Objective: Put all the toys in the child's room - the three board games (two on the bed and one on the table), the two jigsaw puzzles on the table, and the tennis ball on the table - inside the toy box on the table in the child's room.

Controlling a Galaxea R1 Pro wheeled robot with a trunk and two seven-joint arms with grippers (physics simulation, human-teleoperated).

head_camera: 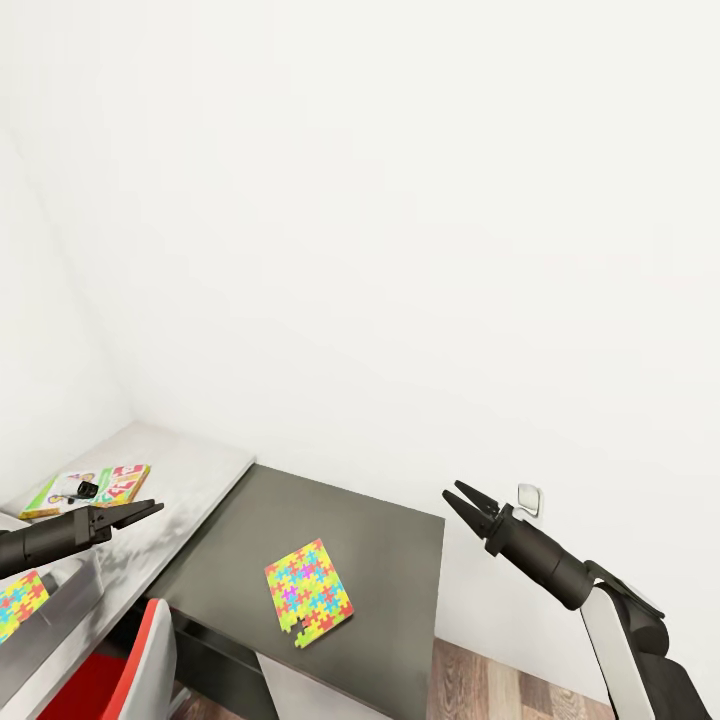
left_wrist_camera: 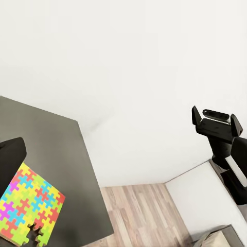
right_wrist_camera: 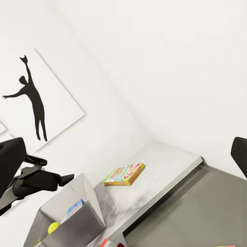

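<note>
A bright jigsaw puzzle (head_camera: 308, 592) (left_wrist_camera: 28, 208) lies flat on the table's dark grey section (head_camera: 390, 540). A green-red-yellow board game (head_camera: 90, 488) (right_wrist_camera: 124, 174) rests on the light grey top (head_camera: 190, 465). The light grey toy box (right_wrist_camera: 77, 218) (head_camera: 62, 612) holds a blue board game (right_wrist_camera: 75, 207), the tennis ball (right_wrist_camera: 53, 227) and a second puzzle (head_camera: 18, 603). My left gripper (head_camera: 145, 511) (right_wrist_camera: 64, 178) hovers open and empty over the light top, between the toy box and the board game. My right gripper (head_camera: 455, 494) (left_wrist_camera: 216, 121) is open and empty in the air beyond the dark section's right edge.
A red chair with a white back (head_camera: 130, 670) stands at the desk's front. A white wall (head_camera: 400, 250) closes off the back. A baseball-player silhouette picture (right_wrist_camera: 33, 103) hangs on the side wall. Wood floor (left_wrist_camera: 134, 211) lies right of the desk.
</note>
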